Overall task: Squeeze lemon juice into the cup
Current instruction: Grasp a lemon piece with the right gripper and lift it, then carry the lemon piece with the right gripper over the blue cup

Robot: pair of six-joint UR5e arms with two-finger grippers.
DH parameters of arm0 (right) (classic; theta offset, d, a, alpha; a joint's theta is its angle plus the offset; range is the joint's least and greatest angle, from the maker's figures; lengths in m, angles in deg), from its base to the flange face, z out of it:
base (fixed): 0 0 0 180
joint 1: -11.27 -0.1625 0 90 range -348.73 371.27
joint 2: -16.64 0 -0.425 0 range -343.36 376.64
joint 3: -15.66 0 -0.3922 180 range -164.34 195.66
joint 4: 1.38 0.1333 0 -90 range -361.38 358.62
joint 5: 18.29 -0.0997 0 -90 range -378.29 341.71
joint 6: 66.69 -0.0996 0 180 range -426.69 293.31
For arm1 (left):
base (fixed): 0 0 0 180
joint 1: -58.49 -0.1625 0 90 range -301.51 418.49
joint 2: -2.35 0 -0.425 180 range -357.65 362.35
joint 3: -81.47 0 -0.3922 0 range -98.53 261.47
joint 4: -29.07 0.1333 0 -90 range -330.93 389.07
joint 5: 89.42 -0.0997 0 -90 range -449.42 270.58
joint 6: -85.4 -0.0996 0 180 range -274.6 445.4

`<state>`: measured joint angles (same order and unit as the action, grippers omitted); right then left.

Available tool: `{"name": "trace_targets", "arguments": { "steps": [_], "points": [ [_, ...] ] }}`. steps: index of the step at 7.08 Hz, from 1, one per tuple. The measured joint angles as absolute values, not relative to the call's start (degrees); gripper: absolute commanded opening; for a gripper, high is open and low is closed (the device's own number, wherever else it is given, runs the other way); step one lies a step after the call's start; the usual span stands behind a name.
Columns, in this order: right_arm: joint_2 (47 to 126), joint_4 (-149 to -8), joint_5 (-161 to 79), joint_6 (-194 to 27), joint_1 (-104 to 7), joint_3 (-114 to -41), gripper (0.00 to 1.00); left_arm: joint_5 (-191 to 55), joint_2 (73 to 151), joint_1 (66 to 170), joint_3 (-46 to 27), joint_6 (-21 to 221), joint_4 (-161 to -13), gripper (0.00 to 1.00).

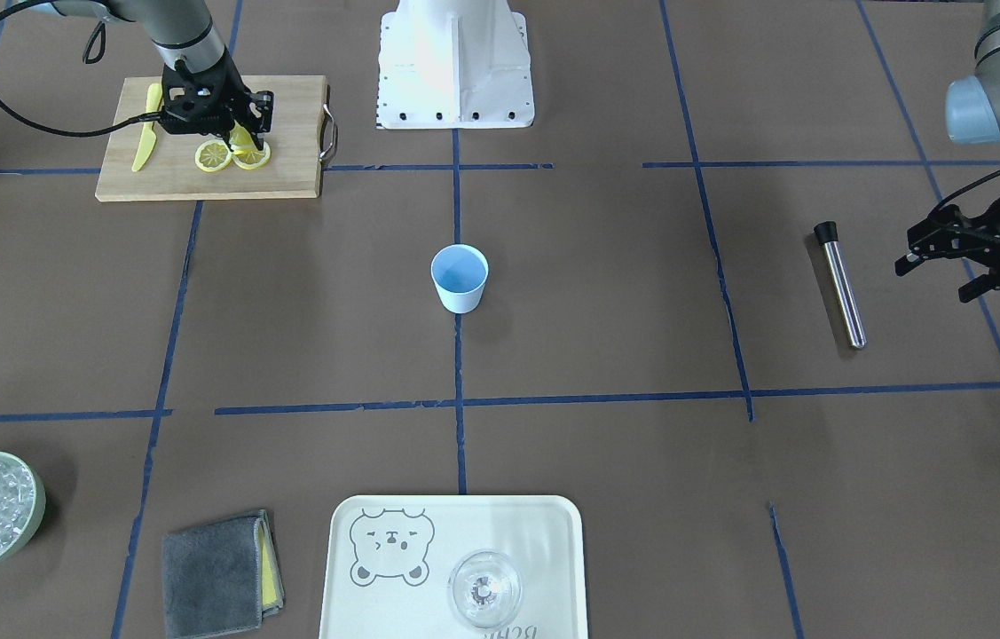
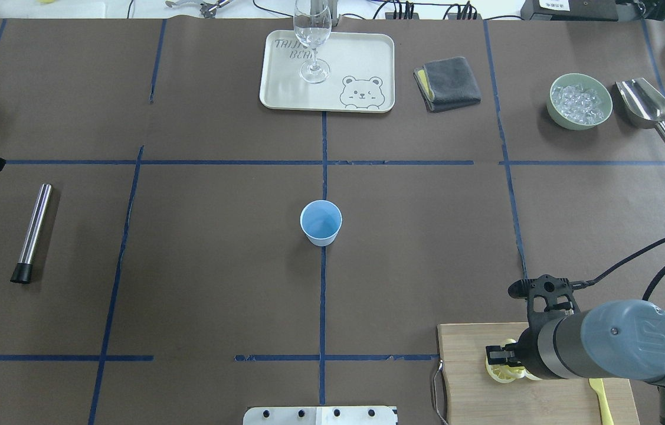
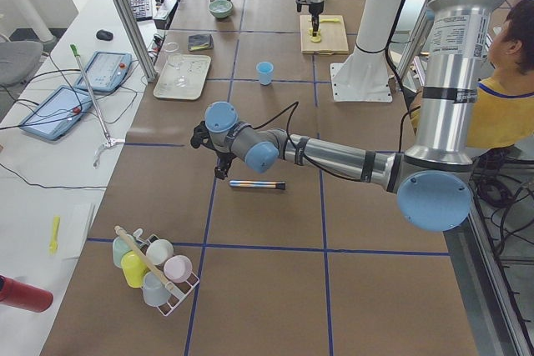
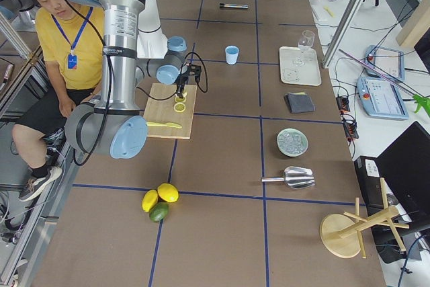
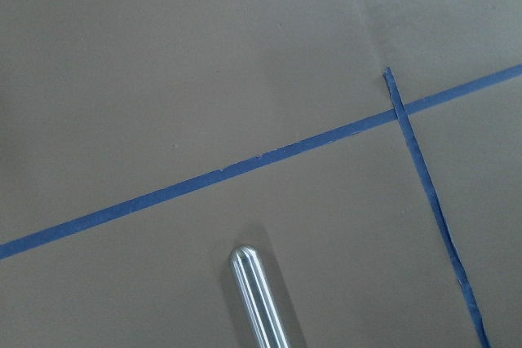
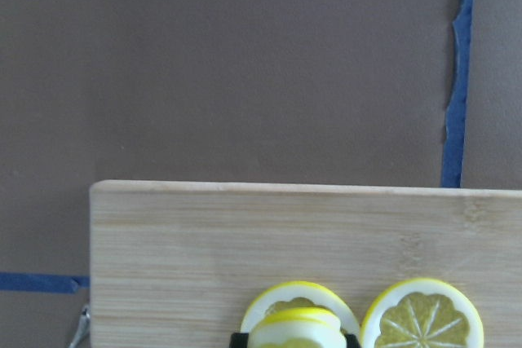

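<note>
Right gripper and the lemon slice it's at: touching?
Touching. The right wrist view shows the lemon slice standing on edge, pinched between the black fingertips of the right gripper.

Yellow lemon (image 6: 295,325) with paler segment pattern; yellow knife (image 1: 145,129); tan woodgrain board (image 1: 287,115). Light-blue cup (image 1: 460,278) centre frame; brown table (image 1: 606,293) gridded with blue tape (image 1: 606,398).

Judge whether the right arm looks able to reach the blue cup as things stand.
Probably yes: only bare table lies between the cutting board, where the right gripper holds a lemon slice, and the blue cup.
</note>
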<state>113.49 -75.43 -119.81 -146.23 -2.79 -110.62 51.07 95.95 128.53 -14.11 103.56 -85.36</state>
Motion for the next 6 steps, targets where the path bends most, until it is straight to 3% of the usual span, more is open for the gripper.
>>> {"name": "trace_targets", "arguments": {
  "steps": [3, 6],
  "points": [
    [109.75, -75.42, -121.57, -146.23, -8.85, -112.94, 0.11, 51.27, 95.95, 128.54, -14.64, 103.67, -85.36, 1.0],
    [95.67, -80.83, -125.71, -146.4, -16.19, -108.3, 0.11, 51.29, 95.95, 128.54, -14.45, 103.37, -85.36, 1.0]
  ]
}}
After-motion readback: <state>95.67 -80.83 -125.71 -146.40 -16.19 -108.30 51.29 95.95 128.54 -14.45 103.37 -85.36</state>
